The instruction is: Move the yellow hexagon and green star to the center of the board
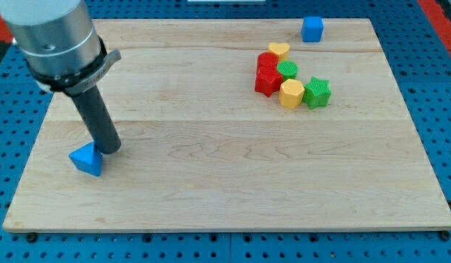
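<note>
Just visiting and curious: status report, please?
My tip at view's left, beside blue triangle. Yellow hexagon and green star touching, upper right, untouched. Path clear.

1. A pale wooden board (pixel 233 175) fills most of the frame, its grain running from the view's left to the view's right, with faint seams between planks showing near the top.
2. The board lies on a blue perforated surface (pixel 430 66), dotted with regular rows of small holes, which shows along all four edges of the frame.
3. In the upper right corner of the frame a small patch of red (pixel 446 7) appears beyond the blue surface.
4. Light is even and bright, with soft, short shadows on the wood.
</note>
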You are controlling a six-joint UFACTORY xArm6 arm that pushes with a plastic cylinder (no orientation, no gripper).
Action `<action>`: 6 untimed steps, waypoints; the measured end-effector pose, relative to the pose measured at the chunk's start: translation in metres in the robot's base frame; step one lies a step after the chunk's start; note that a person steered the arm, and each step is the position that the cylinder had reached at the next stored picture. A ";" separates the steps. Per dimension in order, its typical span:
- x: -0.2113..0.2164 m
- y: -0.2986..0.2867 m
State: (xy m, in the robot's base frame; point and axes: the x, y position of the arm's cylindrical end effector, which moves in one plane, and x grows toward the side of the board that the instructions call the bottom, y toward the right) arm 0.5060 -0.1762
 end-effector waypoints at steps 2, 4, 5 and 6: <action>0.003 -0.015; -0.011 0.060; -0.011 0.159; -0.011 0.266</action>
State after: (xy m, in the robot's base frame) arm 0.4953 0.0900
